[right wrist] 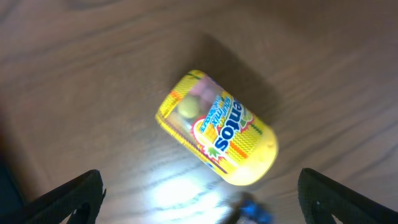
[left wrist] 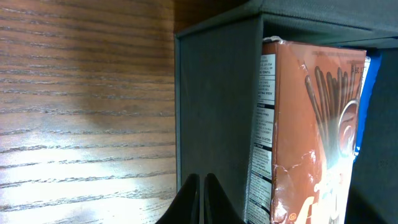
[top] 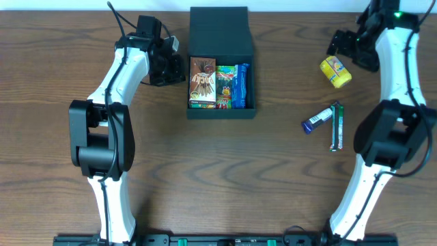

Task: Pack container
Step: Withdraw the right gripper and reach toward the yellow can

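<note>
Dark teal-black square cardboard container [top: 220,33] is set by the middle of the wooden desk's [top: 232,171] far edge, lid flap laid open, with a brown snack box [top: 202,82] and green and blue packets packed inside. The left tool [left wrist: 202,196] is closed on nothing beside its wall. The right tool [right wrist: 199,186] is spread wide and empty above a yellow plastic sweet tub [right wrist: 217,127].

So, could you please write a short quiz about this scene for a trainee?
1. True or false: the yellow plastic candy tub lies on the wooden table, outside the dark square cardboard container.
2. The right gripper near the tub is: A open, B shut on the tub, C shut on nothing.
3. Fill in: seen from overhead, the brown cardboard snack box stands against the container's ___ wall.
Key: 1 true; 2 A; 3 left.
</note>
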`<state>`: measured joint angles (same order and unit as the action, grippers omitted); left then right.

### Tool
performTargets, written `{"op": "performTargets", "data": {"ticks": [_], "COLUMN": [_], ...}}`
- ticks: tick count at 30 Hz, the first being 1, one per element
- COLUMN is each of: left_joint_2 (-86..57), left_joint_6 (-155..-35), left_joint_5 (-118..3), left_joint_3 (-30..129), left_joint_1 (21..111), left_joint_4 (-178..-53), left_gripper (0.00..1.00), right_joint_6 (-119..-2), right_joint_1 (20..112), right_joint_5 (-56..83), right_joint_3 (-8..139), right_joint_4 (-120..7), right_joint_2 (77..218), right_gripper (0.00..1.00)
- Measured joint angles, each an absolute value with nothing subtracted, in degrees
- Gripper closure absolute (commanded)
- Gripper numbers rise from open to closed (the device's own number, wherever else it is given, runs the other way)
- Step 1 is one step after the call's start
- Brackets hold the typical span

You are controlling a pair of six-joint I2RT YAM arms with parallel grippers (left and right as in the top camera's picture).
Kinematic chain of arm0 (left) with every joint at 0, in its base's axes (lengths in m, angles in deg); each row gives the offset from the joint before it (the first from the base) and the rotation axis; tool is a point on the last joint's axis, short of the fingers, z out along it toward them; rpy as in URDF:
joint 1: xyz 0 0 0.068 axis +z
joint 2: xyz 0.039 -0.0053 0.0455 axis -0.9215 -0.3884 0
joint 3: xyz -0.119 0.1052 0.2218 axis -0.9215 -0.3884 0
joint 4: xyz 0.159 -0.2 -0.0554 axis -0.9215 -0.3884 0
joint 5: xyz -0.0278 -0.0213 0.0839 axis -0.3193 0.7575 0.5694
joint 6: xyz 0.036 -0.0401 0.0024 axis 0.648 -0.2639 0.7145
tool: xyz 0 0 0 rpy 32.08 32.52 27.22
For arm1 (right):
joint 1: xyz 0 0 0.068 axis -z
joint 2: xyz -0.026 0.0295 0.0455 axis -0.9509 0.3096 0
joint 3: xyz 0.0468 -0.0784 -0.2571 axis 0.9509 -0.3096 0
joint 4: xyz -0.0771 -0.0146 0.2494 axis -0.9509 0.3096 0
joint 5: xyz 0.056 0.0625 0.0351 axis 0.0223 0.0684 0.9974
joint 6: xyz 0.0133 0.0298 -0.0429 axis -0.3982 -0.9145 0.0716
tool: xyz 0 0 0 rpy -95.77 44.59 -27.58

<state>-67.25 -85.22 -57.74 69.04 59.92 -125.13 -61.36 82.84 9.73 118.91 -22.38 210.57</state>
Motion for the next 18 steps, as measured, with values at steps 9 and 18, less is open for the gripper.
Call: {"op": "performTargets", "data": {"ticks": [9,18], "left_joint_2": [-67.2,-67.2], "left_joint_6": [-85.8,-85.9], "left_joint_5": [-57.8,-57.7], "left_joint_3": [69.0,69.0], "left_joint_1": [59.9,59.9], "left_joint_4": [-125.1,-125.1], "left_gripper": [0.94,0.94], "right_joint_6": [-76.0,-81.4], "right_joint_1": [79.9,79.8], "right_joint_5": [4.0,2.1], "right_joint_3": [118.7,118.7], "right_joint_4": [-26.1,-26.6], "right_joint_2": [212.8,212.8], "right_gripper": [0.01,0.01]}}
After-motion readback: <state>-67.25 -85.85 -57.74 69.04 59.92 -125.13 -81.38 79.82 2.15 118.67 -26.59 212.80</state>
